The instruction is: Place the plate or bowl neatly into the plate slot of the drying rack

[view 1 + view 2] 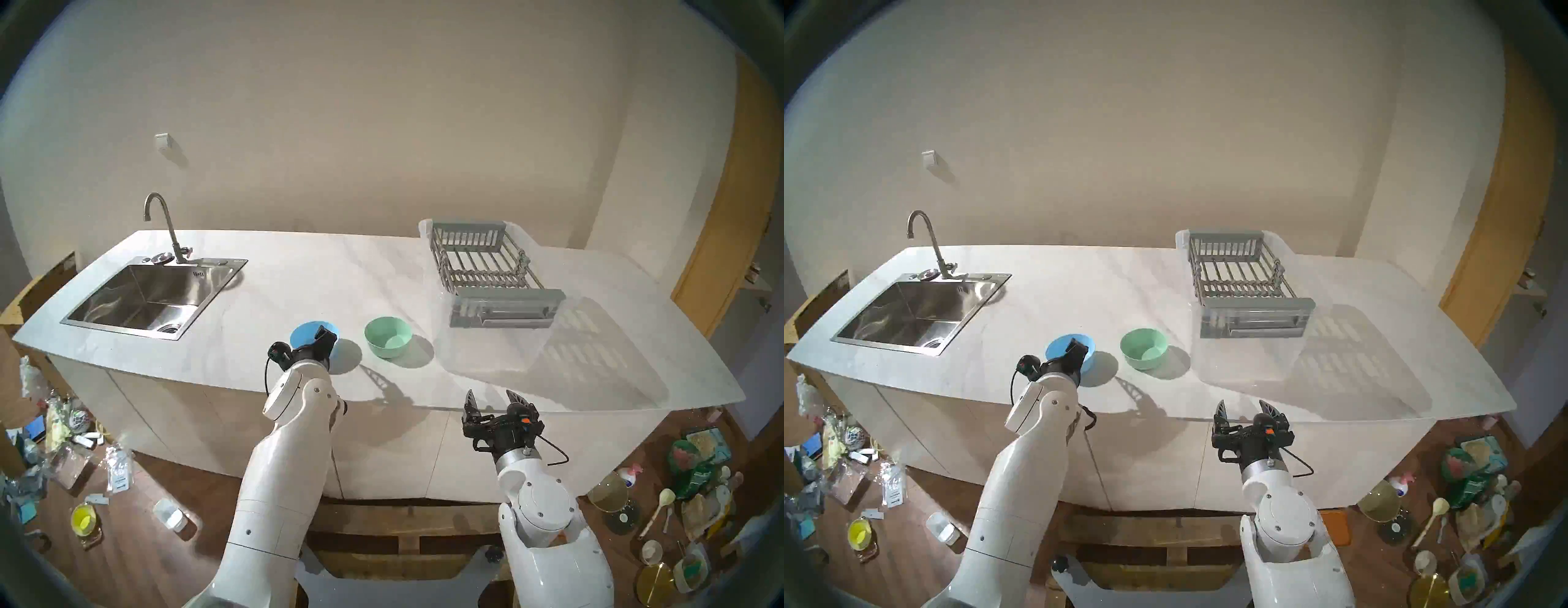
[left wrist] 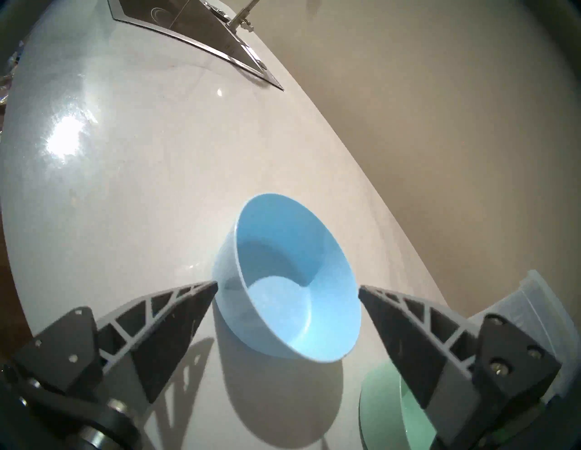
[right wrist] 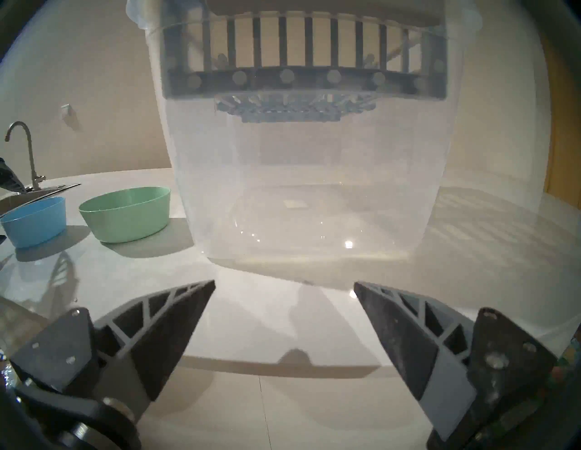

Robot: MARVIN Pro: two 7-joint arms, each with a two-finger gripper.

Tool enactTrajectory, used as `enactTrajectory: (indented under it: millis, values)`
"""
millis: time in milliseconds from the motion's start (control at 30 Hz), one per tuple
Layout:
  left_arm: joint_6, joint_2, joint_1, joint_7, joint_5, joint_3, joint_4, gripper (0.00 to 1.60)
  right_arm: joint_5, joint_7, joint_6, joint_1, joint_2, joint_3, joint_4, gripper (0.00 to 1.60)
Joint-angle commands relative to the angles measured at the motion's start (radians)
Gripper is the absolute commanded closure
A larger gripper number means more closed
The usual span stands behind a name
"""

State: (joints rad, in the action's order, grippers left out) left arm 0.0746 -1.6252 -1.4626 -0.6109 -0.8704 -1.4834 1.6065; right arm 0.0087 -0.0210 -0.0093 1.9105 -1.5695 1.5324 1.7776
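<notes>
Hovering w/ fingers wide, left gripper (image 2: 287, 287) straddles blue bowl (image 2: 292, 282) on tabletop (image 1: 297, 280); right gripper (image 3: 284, 287) also wide, holding nothing.

Home kitchen, white marble-look counter (image 1: 297, 280) with inset steel sink (image 1: 140, 297), gooseneck tap (image 1: 163, 225), grey drying rack (image 1: 488, 263), wood floor (image 1: 140, 509) strewn with household clutter.

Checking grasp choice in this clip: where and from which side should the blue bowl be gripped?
Probably the thin rim wall of the blue bowl, one finger inside and one outside. It sits upright and empty, mouth open, so the wall offers a pinchable edge. Come from the counter's front edge, where the open left end effector already faces it; the green bowl crowds its right.
</notes>
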Motion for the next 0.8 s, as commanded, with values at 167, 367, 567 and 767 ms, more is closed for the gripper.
enactTrajectory:
  millis: [167,367,567,767]
  values:
    - [0.033,-0.005,0.042,-0.028,-0.031,-0.006,-0.008,0.00,0.001,0.001,-0.004,-0.005,0.000,0.000,0.028,0.00]
    - [0.052,-0.013,0.053,-0.051,-0.056,-0.018,-0.021,0.00,0.001,0.001,-0.004,-0.005,0.000,0.000,0.028,0.00]
    - [0.110,-0.023,0.070,-0.106,-0.123,-0.049,-0.025,1.60,0.001,0.001,-0.004,-0.005,0.000,0.000,0.027,0.00]
    - [0.110,-0.001,0.072,-0.129,-0.095,-0.026,-0.002,1.60,0.001,0.001,-0.004,-0.005,0.000,0.000,0.027,0.00]
